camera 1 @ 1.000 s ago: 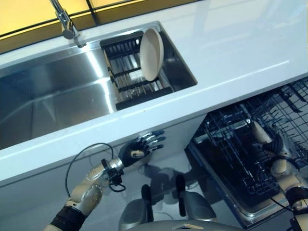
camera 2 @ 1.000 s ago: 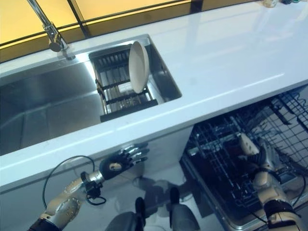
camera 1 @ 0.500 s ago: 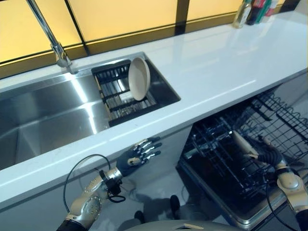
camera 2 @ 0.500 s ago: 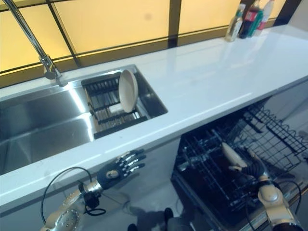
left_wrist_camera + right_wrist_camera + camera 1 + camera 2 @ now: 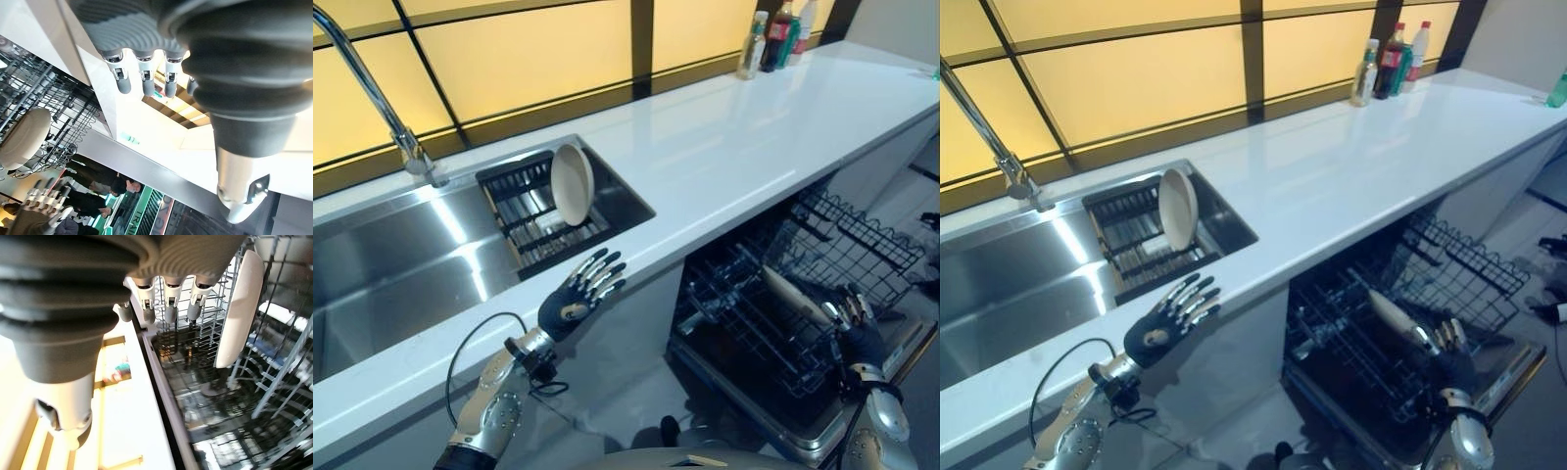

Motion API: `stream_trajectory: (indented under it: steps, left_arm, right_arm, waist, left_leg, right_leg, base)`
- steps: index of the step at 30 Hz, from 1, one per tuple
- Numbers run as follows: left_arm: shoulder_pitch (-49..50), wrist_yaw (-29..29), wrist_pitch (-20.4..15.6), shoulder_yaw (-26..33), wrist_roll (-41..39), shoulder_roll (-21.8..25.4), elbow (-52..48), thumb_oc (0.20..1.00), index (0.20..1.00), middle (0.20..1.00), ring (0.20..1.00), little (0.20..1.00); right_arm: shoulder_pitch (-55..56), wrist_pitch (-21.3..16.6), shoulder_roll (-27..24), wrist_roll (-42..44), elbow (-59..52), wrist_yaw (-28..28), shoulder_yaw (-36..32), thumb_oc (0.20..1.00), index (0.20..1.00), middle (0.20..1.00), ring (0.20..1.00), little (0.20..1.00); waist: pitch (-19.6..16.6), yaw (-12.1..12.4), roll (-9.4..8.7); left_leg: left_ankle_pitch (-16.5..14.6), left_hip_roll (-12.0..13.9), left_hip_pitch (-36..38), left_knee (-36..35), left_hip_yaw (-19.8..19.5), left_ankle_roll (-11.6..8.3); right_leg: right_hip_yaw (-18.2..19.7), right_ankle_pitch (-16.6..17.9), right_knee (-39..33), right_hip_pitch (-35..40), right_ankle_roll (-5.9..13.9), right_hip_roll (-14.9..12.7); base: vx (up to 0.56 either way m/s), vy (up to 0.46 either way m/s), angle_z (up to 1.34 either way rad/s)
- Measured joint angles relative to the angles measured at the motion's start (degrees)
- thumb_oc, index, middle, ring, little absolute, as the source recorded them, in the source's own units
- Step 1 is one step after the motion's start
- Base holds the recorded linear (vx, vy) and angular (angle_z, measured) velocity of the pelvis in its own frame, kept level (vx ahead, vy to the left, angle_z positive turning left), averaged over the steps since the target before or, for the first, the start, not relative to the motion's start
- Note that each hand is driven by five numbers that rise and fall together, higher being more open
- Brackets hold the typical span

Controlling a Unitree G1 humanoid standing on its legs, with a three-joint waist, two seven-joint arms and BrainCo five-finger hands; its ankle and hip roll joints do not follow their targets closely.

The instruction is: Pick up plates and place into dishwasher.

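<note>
Steel sink [image 5: 401,255] sits sunk in the white counter [image 5: 744,137] on the left, and a dark drying rack [image 5: 524,220] at its right end holds one cream plate [image 5: 573,184] standing on edge. Lower right, the dishwasher [image 5: 773,343] is open with its black wire basket [image 5: 842,245] pulled out, and a second cream plate [image 5: 793,294] stands tilted between the wires. The right hand [image 5: 857,328] hovers just beside that plate, fingers straight and loose with nothing in them. The left hand [image 5: 578,299] is raised in front of the counter edge, near the sink, fingers spread wide and empty. Bottles [image 5: 773,39] stand at the far right by the amber window [image 5: 509,59].
</note>
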Motion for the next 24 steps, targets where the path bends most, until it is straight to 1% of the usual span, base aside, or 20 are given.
stream_trajectory:
  steps: [2, 4, 7, 9, 10, 11, 14, 19, 21, 24]
  left_arm:
    - [-2.0, 0.7, 0.1, -3.6, 2.4, 0.6, -0.5, 1.000, 1.000, 1.000, 1.000, 1.000]
    - [-4.9, 1.5, 0.1, -9.8, 5.6, 2.0, -3.0, 1.000, 1.000, 1.000, 1.000, 1.000]
    - [-10.4, 3.0, -0.3, -17.9, 10.4, 2.0, -5.9, 1.000, 1.000, 1.000, 1.000, 1.000]
    - [-14.5, 5.5, -1.0, -20.1, 11.6, 0.9, -7.0, 1.000, 1.000, 1.000, 1.000, 1.000]
    - [-16.4, 7.2, -1.6, -20.1, 11.8, 0.4, -7.7, 1.000, 1.000, 1.000, 1.000, 1.000]
    - [-18.4, 9.1, -3.1, -19.9, 12.5, 0.2, -8.4, 1.000, 1.000, 1.000, 1.000, 1.000]
    - [-21.7, 15.3, -7.1, -16.4, 18.8, 0.5, -10.1, 1.000, 1.000, 1.000, 1.000, 1.000]
    - [-27.2, 27.0, -9.5, -8.2, 30.4, 2.4, -11.1, 1.000, 1.000, 1.000, 1.000, 1.000]
    - [-28.0, 30.5, -9.9, -5.3, 33.4, 3.1, -11.1, 1.000, 1.000, 1.000, 1.000, 1.000]
    - [-28.2, 35.5, -11.8, -2.3, 39.4, 4.9, -11.0, 1.000, 1.000, 1.000, 1.000, 1.000]
  right_arm:
    - [-0.1, -1.7, 0.2, 2.2, -0.9, -0.5, 0.3, 1.000, 1.000, 1.000, 1.000, 1.000]
    - [-1.3, -3.2, 0.3, 3.4, -0.9, -1.9, 2.0, 1.000, 1.000, 1.000, 1.000, 1.000]
    - [-5.0, -4.2, 0.4, 5.0, -1.3, -3.2, 5.6, 1.000, 1.000, 1.000, 1.000, 1.000]
    - [-6.0, -5.0, 0.6, 6.6, -2.9, -3.7, 6.9, 1.000, 1.000, 1.000, 1.000, 1.000]
    - [-6.2, -5.4, 1.0, 7.1, -4.5, -3.6, 7.2, 1.000, 1.000, 1.000, 1.000, 1.000]
    - [-6.2, -5.7, 1.3, 7.7, -6.5, -3.6, 7.7, 1.000, 1.000, 1.000, 1.000, 1.000]
    - [-6.2, -5.7, 1.9, 9.8, -11.3, -2.9, 8.0, 1.000, 1.000, 1.000, 1.000, 1.000]
    - [-5.2, -4.9, 1.9, 16.6, -18.9, 1.7, 7.9, 1.000, 1.000, 1.000, 1.000, 1.000]
    - [-5.3, -3.9, 1.9, 17.7, -21.0, 3.2, 7.9, 1.000, 1.000, 1.000, 1.000, 1.000]
    - [-5.3, -2.0, 1.7, 17.6, -22.3, 4.7, 8.4, 1.000, 1.000, 1.000, 1.000, 1.000]
  waist:
    - [-0.1, -0.2, 0.10]
    - [-0.2, -0.7, 0.06]
    - [-0.4, -1.5, 0.43]
    - [-0.5, -1.7, 0.61]
    - [-0.5, -1.8, 0.68]
    - [-0.6, -2.5, 0.73]
    - [-0.8, -3.1, 1.05]
    - [-1.0, -3.2, 1.46]
    - [-1.4, -3.1, 1.73]
    - [-1.6, -2.9, 1.81]
  left_leg:
    - [0.1, -0.1, 0.0, -0.2, 0.0, 0.10]
    - [0.1, -0.3, 0.0, -0.4, 0.0, 0.20]
    - [0.3, -0.5, 0.3, -0.9, 0.2, 0.38]
    - [0.3, -0.5, 0.9, -1.1, 0.3, 0.42]
    - [0.3, -0.6, 0.9, -1.1, 0.3, 0.43]
    - [0.3, -0.6, 0.9, -1.1, 0.3, 0.44]
    - [0.3, -0.6, 1.0, -1.4, 0.3, 0.46]
    - [0.4, -0.6, 1.0, -1.7, 0.3, 0.46]
    - [0.4, -0.6, 1.0, -1.8, 0.2, 0.46]
    - [0.5, -0.6, 1.1, -1.9, 0.1, 0.47]
  right_leg:
    - [0.0, 0.0, 0.0, -0.1, 0.17, -0.2]
    - [0.0, -0.1, 0.0, -0.2, 0.28, -0.3]
    - [0.1, -0.1, 0.0, -0.3, 0.47, -0.4]
    - [0.2, -0.2, 0.1, -0.2, 0.56, -0.4]
    - [0.3, -0.2, 0.1, -0.2, 0.56, -0.4]
    - [0.3, -0.2, 0.1, -0.1, 0.57, -0.4]
    - [0.4, -0.2, 0.2, 0.0, 0.63, -0.3]
    - [0.4, -0.3, 0.2, 0.1, 0.68, -0.4]
    - [0.1, -0.3, 0.2, 0.1, 0.70, -0.4]
    - [-0.1, -0.3, 0.2, 0.1, 0.69, -0.5]
  base:
    - [-0.07, 0.063, 0.00]
    - [-0.05, 0.063, 0.02]
    - [-0.03, 0.041, -0.02]
    - [-0.02, 0.038, -0.03]
    - [0.00, 0.000, 0.00]
    - [0.00, 0.000, 0.00]
    - [-0.01, 0.001, -0.01]
    - [0.00, 0.000, 0.00]
    - [0.00, -0.001, 0.04]
    - [-0.01, 0.003, 0.02]
